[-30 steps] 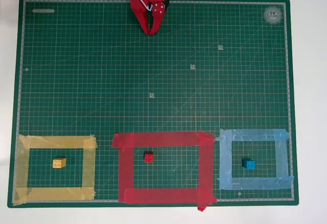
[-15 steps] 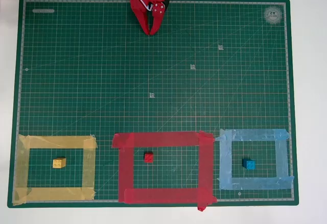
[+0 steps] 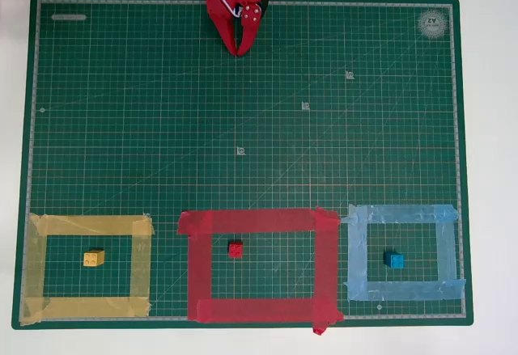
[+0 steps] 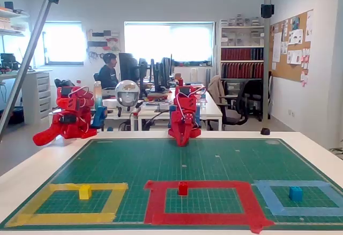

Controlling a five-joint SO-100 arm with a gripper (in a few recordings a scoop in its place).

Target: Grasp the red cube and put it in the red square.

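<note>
Lying inside the red square [image 3: 257, 264], the red cube [image 3: 235, 249] is seen from overhead left of the outline's centre and nearer its far strip, on bare mat, touching no tape. In the fixed view the same cube [image 4: 183, 188] is shown standing upright within the red tape [image 4: 201, 202], with a raised nub on its top (a detail seen from above too). The gripper [image 3: 240, 48] is found at the far edge of the green cutting mat [image 3: 243, 112], well apart from the cube, its red fingers drawn together to a point with no gap visible and nothing held between them. From the fixed view the gripper [image 4: 183, 141] is seen hanging tip-down just over the mat, with the folded arm behind it; the jaws are seen closed there too. A yellow cube [image 3: 94, 258] is seen inside the yellow tape outline [image 3: 87, 268] to the left, and a blue cube [image 3: 394, 260] inside the light blue tape outline [image 3: 405, 251] to the right. An office with desks, shelves and a seated person [image 4: 109, 70] is revealed behind the table by the fixed view alone.
</note>
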